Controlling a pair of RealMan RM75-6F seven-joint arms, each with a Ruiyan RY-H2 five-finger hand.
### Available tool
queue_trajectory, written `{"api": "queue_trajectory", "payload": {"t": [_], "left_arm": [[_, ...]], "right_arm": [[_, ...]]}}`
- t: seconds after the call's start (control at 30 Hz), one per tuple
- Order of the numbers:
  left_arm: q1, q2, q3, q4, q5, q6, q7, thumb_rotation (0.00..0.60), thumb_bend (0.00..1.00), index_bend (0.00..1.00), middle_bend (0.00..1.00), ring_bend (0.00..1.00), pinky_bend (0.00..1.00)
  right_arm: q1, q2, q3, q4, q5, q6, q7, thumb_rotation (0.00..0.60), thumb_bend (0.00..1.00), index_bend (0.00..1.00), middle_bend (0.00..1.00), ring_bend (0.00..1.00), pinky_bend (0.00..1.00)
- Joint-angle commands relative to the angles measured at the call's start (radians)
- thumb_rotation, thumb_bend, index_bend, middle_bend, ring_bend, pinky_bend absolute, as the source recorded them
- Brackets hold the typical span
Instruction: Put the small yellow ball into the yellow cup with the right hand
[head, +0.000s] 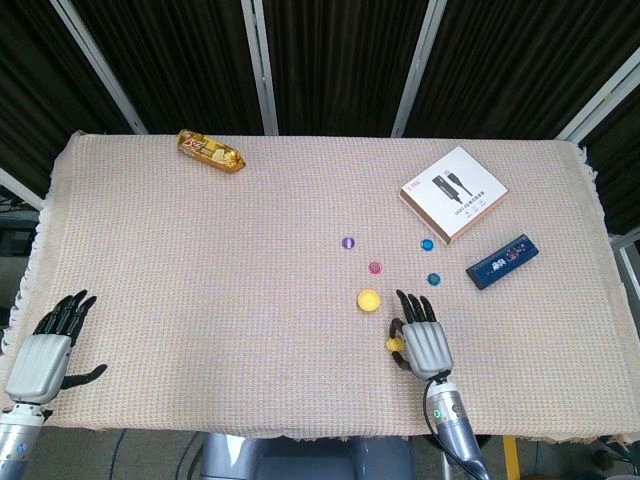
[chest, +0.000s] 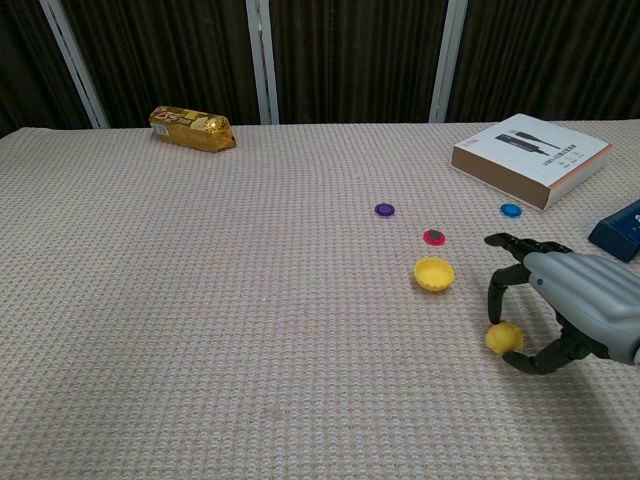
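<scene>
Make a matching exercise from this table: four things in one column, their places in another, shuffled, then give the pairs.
Things:
1. small yellow ball
2. shallow yellow cup
3. gold foil snack packet
4. white cardboard box

Places:
A. far right of the table
B. far left of the table
C. between the right hand's thumb and finger
D. just in front of the pink disc

Pairs: 1-C, 2-D, 3-B, 4-A

One yellow ball (chest: 503, 337), one yellow cup (chest: 434, 273), four discs (chest: 385, 210), two boxes (chest: 530, 158), one snack pack (chest: 191, 128)
</scene>
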Motion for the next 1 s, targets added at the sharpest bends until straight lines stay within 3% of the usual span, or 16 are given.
{"api": "queue_trajectory", "payload": {"t": [0.03,0.53,1.0], "left_arm": [[0.000,0.000,0.000,0.000,0.000,0.000,0.000,0.600,0.00,0.00,0.00,0.00,0.17],[0.007,-0.003,-0.011,-0.003,-0.015,0.013,-0.003,0.600,0.00,0.00,0.00,0.00,0.17],[0.008,-0.006,-0.007,0.006,-0.001,0.021,-0.017,0.600,0.00,0.00,0.00,0.00,0.17]], "right_arm": [[0.002,0.006,0.004,-0.008,-0.001,0.003,-0.001,0.600,0.22,0.53,0.00,0.00,0.00],[0.068,0.015,0.081,-0.070,0.019,-0.018,-0.056,0.600,0.22,0.53,0.00,0.00,0.00],[0.185,-0.083,0.160,0.028,0.089,-0.099,-0.096,0.600,0.22,0.53,0.00,0.00,0.00]]}}
